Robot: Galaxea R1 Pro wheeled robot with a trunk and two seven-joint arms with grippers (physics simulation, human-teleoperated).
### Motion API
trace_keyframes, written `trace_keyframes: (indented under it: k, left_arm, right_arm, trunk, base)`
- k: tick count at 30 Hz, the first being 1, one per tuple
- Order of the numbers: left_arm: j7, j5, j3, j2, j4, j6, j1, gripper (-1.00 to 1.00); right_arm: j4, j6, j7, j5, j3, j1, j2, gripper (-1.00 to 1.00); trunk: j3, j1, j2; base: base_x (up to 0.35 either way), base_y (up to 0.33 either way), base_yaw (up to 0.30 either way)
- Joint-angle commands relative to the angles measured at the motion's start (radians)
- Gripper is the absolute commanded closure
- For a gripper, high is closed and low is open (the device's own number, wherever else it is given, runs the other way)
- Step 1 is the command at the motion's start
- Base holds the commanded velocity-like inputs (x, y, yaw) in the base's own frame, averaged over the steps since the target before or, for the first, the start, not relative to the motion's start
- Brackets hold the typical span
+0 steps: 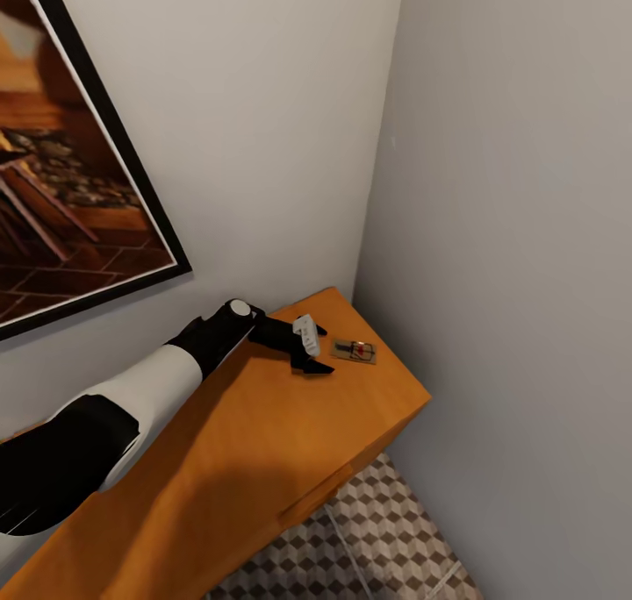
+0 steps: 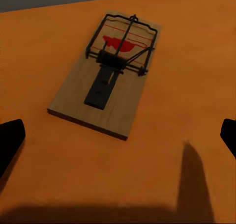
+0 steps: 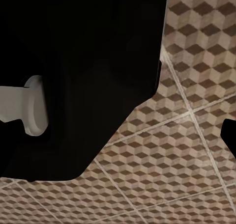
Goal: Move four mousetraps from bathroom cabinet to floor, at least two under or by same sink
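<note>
Closest to the camera the left arm (image 1: 132, 398) reaches out over the orange cabinet (image 1: 246, 460), and its gripper (image 1: 316, 347) hangs just above the top surface with the jaws spread wide and nothing between them. Just past the fingertips one mousetrap (image 1: 355, 351) lies flat on the cabinet top near the far corner where the two walls meet, not touched by the jaws. Down on the right the cube-pattern bathroom floor (image 3: 196, 150) shows under the right arm, but I can't tell how the right gripper stands.
</note>
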Motion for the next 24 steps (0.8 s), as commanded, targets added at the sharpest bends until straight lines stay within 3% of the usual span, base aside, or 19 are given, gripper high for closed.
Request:
trace_keyframes:
  k: [1,24]
  left_arm:
    - [-0.002,-0.005,0.000,0.000,0.000,-0.002,-0.001,-1.00]
    - [-0.002,-0.005,-0.003,-0.001,-0.004,-0.002,-0.001,-1.00]
  right_arm:
    - [0.001,-0.003,0.004,0.007,-0.009,0.000,0.000,-1.00]
    - [0.001,-0.003,0.003,0.007,-0.008,0.000,0.000,-1.00]
  trunk:
    - [-0.001,0.001,-0.002]
    - [-0.002,0.001,-0.002]
  base:
    - [0.114,0.057,0.000]
    - [0.027,0.016,0.000]
